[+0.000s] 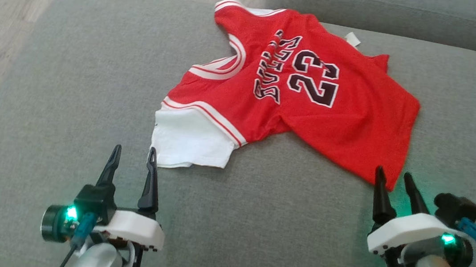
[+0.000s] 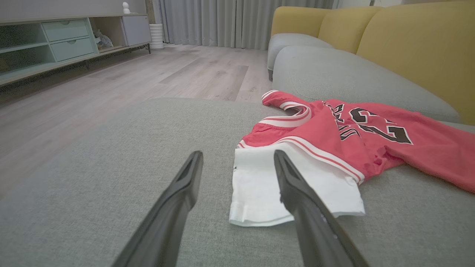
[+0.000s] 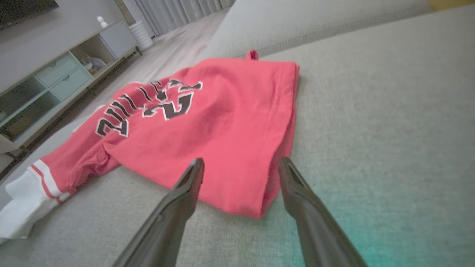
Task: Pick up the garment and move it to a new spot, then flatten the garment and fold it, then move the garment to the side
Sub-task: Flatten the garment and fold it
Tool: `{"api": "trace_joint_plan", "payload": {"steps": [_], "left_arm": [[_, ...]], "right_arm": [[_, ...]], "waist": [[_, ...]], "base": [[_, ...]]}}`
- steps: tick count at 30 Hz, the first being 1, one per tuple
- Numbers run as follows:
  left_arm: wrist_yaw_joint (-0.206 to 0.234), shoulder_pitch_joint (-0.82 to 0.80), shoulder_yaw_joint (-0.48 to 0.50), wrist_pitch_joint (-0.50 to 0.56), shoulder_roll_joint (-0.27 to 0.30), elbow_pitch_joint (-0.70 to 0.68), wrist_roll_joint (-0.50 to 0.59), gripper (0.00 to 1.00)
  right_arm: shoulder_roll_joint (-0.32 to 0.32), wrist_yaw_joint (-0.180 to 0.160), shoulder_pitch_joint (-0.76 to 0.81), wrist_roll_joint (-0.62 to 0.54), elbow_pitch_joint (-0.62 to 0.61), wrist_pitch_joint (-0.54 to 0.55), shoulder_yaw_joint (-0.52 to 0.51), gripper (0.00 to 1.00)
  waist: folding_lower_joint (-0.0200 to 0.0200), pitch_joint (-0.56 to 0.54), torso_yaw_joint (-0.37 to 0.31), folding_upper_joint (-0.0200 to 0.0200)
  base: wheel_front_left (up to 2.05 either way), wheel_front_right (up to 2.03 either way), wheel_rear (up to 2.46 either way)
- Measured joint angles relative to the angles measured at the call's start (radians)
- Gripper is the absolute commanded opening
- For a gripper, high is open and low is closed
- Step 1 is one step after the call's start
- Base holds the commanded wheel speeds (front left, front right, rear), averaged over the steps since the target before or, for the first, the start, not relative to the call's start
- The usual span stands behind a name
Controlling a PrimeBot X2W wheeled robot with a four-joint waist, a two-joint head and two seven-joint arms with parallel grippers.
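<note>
Red fabric with white trim and a black 23 marked the short-sleeved jersey garment point(image 1: 304, 105), which was seen spread and rumpled across the upper middle of the head view on a grey woven sofa cushion point(image 1: 68, 87). Its white sleeve point(image 1: 188, 139) was laid toward lower centre. At lower left, the left gripper point(image 1: 135, 148) was held released, tips just beside that sleeve. At lower right, the right gripper point(image 1: 393, 172) was likewise spread and empty, near the red hem corner.

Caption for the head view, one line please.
Left gripper and right gripper, both open, poised beside a rumpled red jersey on the grey cushion.
</note>
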Motion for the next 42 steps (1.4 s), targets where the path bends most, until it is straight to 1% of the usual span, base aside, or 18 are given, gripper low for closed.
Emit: {"api": "trace_joint_plan", "payload": {"steps": [5,9,11,16,21,23,28,29,30,31,36,39,42], "left_arm": [[0.000,-0.002,-0.001,0.000,-0.003,0.003,0.000,1.00],[0.000,-0.004,0.000,0.000,-0.003,0.003,0.000,1.00],[0.001,-0.012,0.001,0.000,-0.002,0.003,0.000,1.00],[0.002,-0.019,0.004,0.000,-0.002,0.006,0.000,1.00],[0.002,-0.019,0.006,0.000,-0.001,0.012,0.000,1.00],[0.002,-0.018,0.009,0.000,-0.001,0.018,0.000,1.00],[0.002,-0.017,0.009,0.000,0.000,0.021,0.000,1.00],[0.002,-0.017,0.010,0.000,0.000,0.022,0.000,1.00],[0.002,-0.017,0.010,0.000,0.000,0.023,-0.001,1.00],[0.002,-0.017,0.010,0.000,0.000,0.023,-0.001,1.00],[0.001,-0.011,0.016,0.000,0.002,0.031,-0.010,1.00],[0.001,-0.011,0.026,0.000,0.004,0.026,-0.010,1.00],[0.000,-0.009,0.036,0.000,0.005,0.016,-0.010,1.00]], "right_arm": [[0.000,0.000,-0.029,-0.002,0.108,0.008,0.013,1.00],[-0.002,0.000,-0.059,0.000,0.150,0.002,0.035,1.00],[-0.002,0.000,-0.085,-0.001,0.177,-0.007,0.052,0.00],[-0.002,0.000,-0.098,-0.034,0.211,-0.030,0.037,0.00],[-0.002,0.000,-0.098,-0.125,0.210,-0.038,-0.068,0.00],[-0.007,0.000,-0.093,-0.166,0.191,-0.033,-0.119,0.00],[-0.026,0.000,-0.068,-0.203,0.140,0.009,-0.171,0.00],[-0.026,0.000,-0.061,-0.206,0.132,0.016,-0.177,0.13],[-0.026,0.000,-0.053,-0.211,0.122,0.020,-0.182,0.64],[-0.026,0.000,-0.053,-0.211,0.122,0.020,-0.182,1.00],[-0.020,0.000,-0.031,-0.231,0.047,0.017,-0.217,1.00],[-0.012,0.000,-0.018,-0.231,-0.026,-0.022,-0.238,1.00],[-0.006,0.000,0.018,-0.222,-0.111,-0.063,-0.227,1.00]], "waist": [[0.0000,0.016,0.023,0.0000],[0.0000,0.025,0.023,0.0000],[0.0000,0.028,0.014,0.0000],[0.0000,0.022,-0.014,0.0000],[0.0000,0.005,-0.048,0.0000],[0.0000,-0.010,-0.066,0.0000],[-0.0001,-0.033,-0.085,0.0000],[-0.0001,-0.036,-0.087,0.0000],[0.0000,-0.038,-0.089,0.0000],[0.0000,-0.038,-0.089,0.0000],[-0.0001,-0.054,-0.106,0.0000],[0.0000,-0.064,-0.121,0.0000],[-0.0001,-0.075,-0.140,0.0000]], "base": [[0.00,0.00,0.00],[0.00,0.00,0.00],[0.00,0.00,0.00],[0.00,0.00,0.00],[0.00,0.00,0.00],[0.00,0.00,0.00],[0.00,0.00,0.00],[0.00,0.00,0.00],[0.00,0.00,0.00],[0.00,0.00,0.00],[0.00,0.00,0.00],[0.00,0.00,0.00],[0.00,0.00,0.00]]}}
